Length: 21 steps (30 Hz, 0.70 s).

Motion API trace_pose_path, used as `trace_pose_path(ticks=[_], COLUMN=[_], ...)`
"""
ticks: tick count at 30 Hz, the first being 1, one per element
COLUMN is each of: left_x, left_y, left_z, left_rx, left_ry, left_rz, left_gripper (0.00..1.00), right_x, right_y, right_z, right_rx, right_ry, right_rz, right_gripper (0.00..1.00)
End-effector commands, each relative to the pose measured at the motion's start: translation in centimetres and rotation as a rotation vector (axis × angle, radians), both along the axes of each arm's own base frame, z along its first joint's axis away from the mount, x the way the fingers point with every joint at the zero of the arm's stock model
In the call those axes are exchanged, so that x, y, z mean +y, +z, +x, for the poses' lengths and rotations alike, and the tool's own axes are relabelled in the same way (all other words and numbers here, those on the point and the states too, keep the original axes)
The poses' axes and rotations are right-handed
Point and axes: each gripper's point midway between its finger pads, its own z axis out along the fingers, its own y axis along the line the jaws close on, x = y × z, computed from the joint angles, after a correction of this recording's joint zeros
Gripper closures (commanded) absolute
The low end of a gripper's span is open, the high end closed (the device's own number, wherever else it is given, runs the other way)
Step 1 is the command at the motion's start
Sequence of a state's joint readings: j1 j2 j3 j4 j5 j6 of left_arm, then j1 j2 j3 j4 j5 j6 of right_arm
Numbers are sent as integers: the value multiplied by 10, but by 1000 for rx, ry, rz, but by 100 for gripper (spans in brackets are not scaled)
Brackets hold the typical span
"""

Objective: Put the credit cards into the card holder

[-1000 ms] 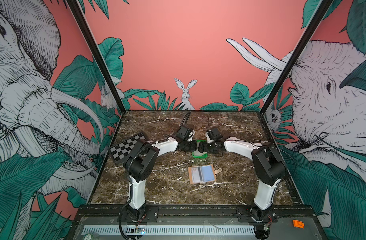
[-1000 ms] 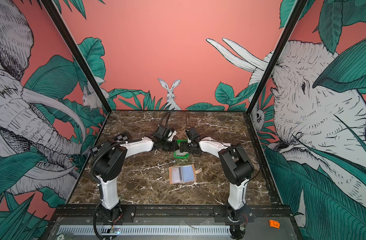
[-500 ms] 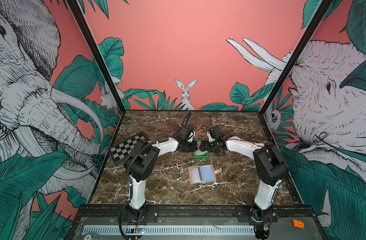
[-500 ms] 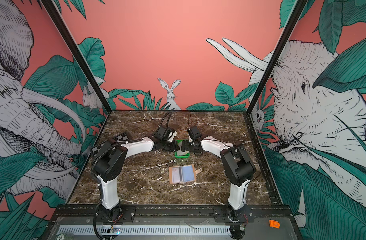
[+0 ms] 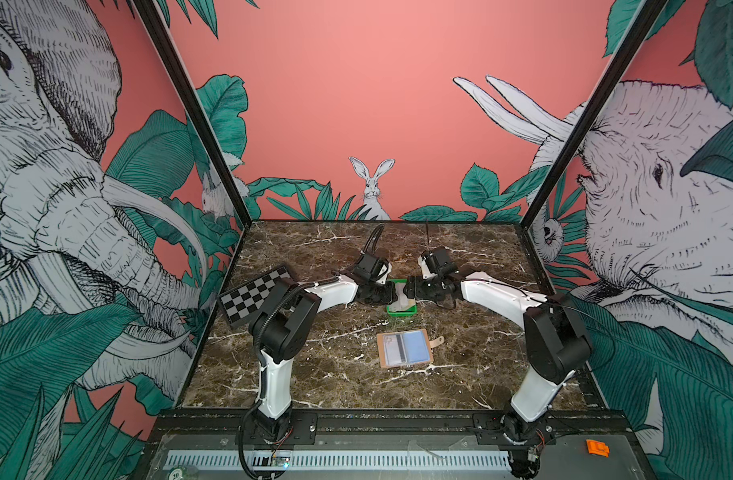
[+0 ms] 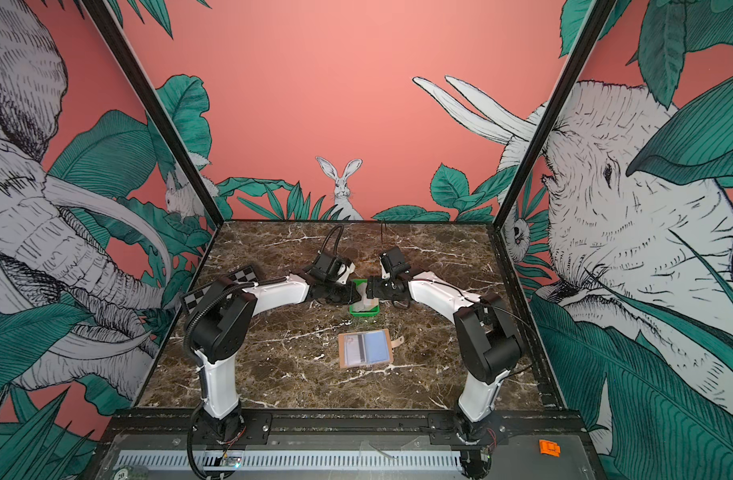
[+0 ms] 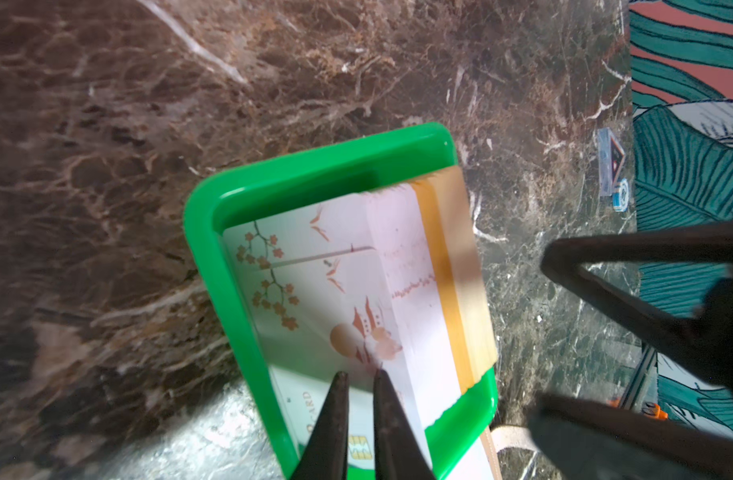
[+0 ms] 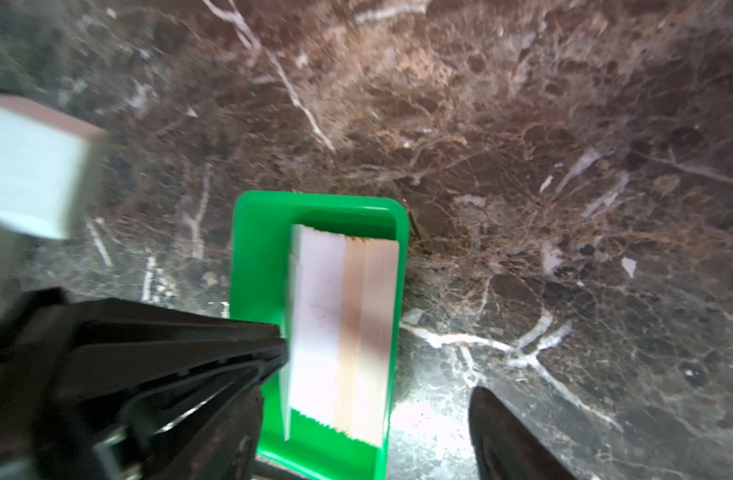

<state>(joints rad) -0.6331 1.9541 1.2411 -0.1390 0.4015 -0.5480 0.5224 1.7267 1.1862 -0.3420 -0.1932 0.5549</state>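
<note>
Currently, treat the task as barely begun.

Find the left gripper over the green tray, which sits midway between the left and right edges of the worktop. Its fingers are pressed almost together, with only a narrow slit between them. The tips rest against a loose card with a blossom print. That card leans off the stack with one long edge raised. You cannot tell whether the tips grip it or merely prop it.

Note that the cards sit in the tray as a thick stack, so nearly all of them are yet to be moved.

Locate the card holder just in front of the tray, toward the front edge of the worktop. It lies flat and open, and its strap points at the right edge. The left sleeve appears to hold one pale card with a dark stripe. The right sleeve shows only bluish plastic. Read this as one card stowed at most.

Find the right gripper facing the left gripper across the tray. Its jaws are spread wide and grip nothing.

Work remaining, as judged from this layout:
- Lift the loose card clear of the tray.
- Carry it to the card holder.
- Slide it into a free sleeve.
- Repeat for the rest of the stack.
</note>
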Motion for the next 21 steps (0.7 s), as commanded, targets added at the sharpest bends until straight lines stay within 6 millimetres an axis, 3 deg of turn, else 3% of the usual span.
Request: trace_pose_path(ticks=[1,12,21], left_x=[-1,0,0], left_y=[-1,0,-2], left_z=[2,0,-1], left_rx=[6,9,10], left_ry=[7,13,14], left_rz=[-7,-15,-15], left_gripper=[84,85,86], right_x=[8,36,42], right_y=[15,4,-15], right_z=[-7,-25,-29], right_rx=[1,68,118], right_ry=[15,21,-9], right_rz=[75,154,131], right_gripper=[30,70,82])
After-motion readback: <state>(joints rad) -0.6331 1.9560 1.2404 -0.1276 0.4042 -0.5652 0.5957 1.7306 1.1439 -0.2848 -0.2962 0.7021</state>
